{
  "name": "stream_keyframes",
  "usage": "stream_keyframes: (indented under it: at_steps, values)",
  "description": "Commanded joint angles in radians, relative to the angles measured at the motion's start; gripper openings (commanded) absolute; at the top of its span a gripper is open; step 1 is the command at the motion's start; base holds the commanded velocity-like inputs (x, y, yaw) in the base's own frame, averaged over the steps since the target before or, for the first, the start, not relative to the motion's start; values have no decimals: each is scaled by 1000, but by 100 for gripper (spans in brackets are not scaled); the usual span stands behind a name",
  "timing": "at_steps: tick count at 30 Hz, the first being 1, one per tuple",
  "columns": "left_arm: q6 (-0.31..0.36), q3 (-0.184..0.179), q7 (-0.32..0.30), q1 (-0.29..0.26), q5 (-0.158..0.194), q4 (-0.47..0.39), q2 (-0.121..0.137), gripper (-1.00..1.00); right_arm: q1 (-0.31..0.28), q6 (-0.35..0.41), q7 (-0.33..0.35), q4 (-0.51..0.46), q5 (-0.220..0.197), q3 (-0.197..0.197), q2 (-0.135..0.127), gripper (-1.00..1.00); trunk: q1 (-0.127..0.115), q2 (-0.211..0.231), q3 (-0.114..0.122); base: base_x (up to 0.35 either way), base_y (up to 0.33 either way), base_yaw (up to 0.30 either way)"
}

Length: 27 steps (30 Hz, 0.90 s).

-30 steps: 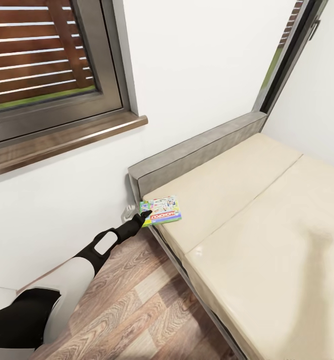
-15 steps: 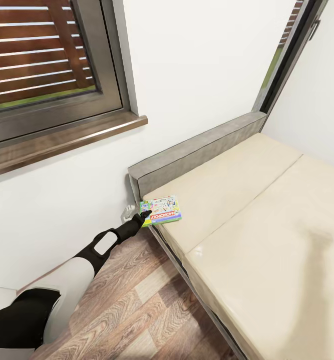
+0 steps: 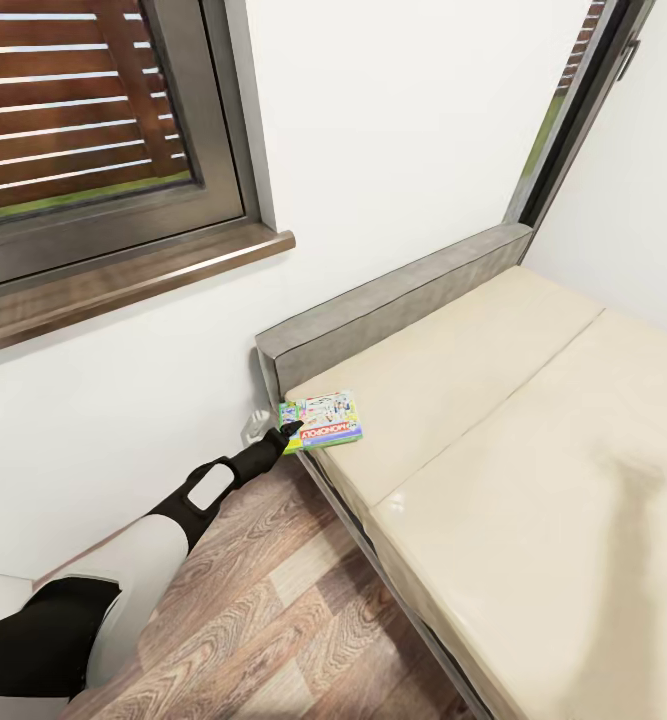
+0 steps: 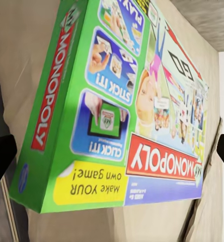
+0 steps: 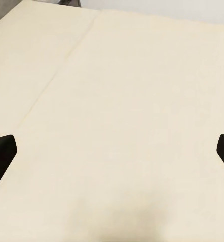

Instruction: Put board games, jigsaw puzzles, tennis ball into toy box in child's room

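Note:
A green and blue Monopoly board game (image 3: pixel 325 420) lies flat on the cream mattress (image 3: pixel 493 420), at the corner by the grey headboard (image 3: pixel 393 295). My left arm reaches out to it, and the left gripper (image 3: pixel 291 430) sits at the box's near edge. The left wrist view is filled by the box (image 4: pixel 142 101), and the left gripper (image 4: pixel 112 151) is open with a dark fingertip (image 4: pixel 0 159) to either side of it. My right gripper (image 5: pixel 112 151) hangs open over bare mattress. No other toy, table or toy box is in view.
A white wall with a dark-framed window (image 3: pixel 93 150) and wooden sill (image 3: pixel 133 280) stands behind the bed. Wood floor (image 3: pixel 273 600) runs along the bed's side. A small white wall fitting (image 3: pixel 257 424) sits beside the left gripper.

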Motion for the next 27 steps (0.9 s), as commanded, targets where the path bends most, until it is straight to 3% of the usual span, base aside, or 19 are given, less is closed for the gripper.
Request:
stream_keyframes:
  at_steps: [1, 9, 27]
  values:
    - [4, -4, -1, -1, 9, 0, 0, 100, -1, 6, 4, 0, 1, -2, 0, 100, 0, 0, -1, 0, 0, 0]
    - [3, -3, -2, 2, 11, 0, 4, 100, -1, 6, 4, 0, 1, -2, 0, 100, 0, 0, -1, 0, 0, 0]
    - [3, 0, -5, 6, 20, 0, 45, 100, -1, 7, 4, -2, 1, -2, 0, 100, 0, 0, -1, 0, 0, 6]
